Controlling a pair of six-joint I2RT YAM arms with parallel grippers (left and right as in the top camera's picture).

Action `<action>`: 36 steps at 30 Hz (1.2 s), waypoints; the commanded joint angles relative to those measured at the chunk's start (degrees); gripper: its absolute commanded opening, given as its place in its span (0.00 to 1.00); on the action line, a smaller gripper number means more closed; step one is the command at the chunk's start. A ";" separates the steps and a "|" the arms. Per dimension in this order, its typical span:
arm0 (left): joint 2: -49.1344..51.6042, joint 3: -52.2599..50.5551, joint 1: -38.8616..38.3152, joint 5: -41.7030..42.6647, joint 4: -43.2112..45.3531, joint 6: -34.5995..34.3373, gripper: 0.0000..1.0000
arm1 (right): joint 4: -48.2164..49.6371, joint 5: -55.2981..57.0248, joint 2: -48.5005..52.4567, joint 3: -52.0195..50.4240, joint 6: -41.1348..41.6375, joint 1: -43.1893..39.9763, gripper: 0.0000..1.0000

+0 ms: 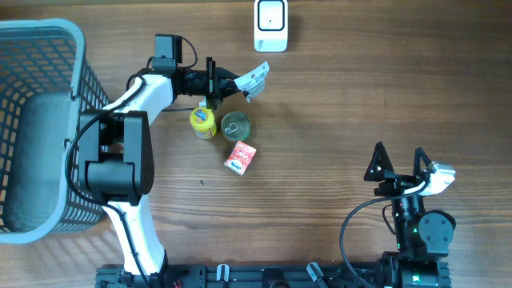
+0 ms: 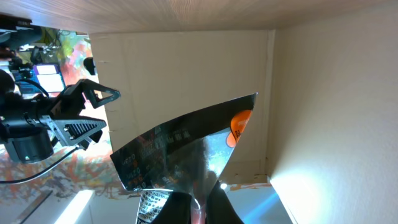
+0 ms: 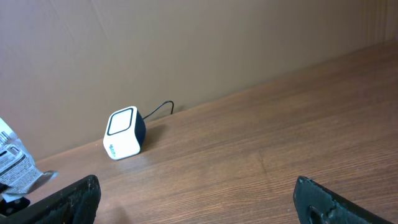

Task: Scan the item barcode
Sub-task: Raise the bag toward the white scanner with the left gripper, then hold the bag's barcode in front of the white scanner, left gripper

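The left tool (image 1: 228,82) is clenched on a silvery packet (image 1: 254,78), just short of the white scanner (image 1: 270,24) at the bench's (image 1: 360,88) far edge. Beside that arm, mid-bench, a yellow container (image 1: 203,122), green can (image 1: 235,126) and red carton (image 1: 240,157) crowd together. A basket (image 1: 48,36) fills the left edge. The right tool (image 1: 398,164) stands released toward the near right corner, with open wood between it and the scanner.

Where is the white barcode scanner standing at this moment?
In the overhead view the white scanner stands at the far edge of the table, near the middle, just beyond the silver packet held by the left tool.
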 commanded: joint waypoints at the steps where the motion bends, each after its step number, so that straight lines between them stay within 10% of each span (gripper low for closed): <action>1: -0.79 0.94 0.20 0.87 -0.22 -8.98 0.04 | 0.11 0.35 -0.20 -0.04 -0.22 0.17 1.00; 28: -0.79 6.71 2.84 4.15 -6.12 -8.98 0.04 | 0.11 0.35 -0.20 -0.04 -0.24 0.17 1.00; 36: -0.90 6.71 -0.22 -1.40 19.63 -8.98 0.04 | 0.11 0.35 -0.20 -0.04 -0.24 0.17 1.00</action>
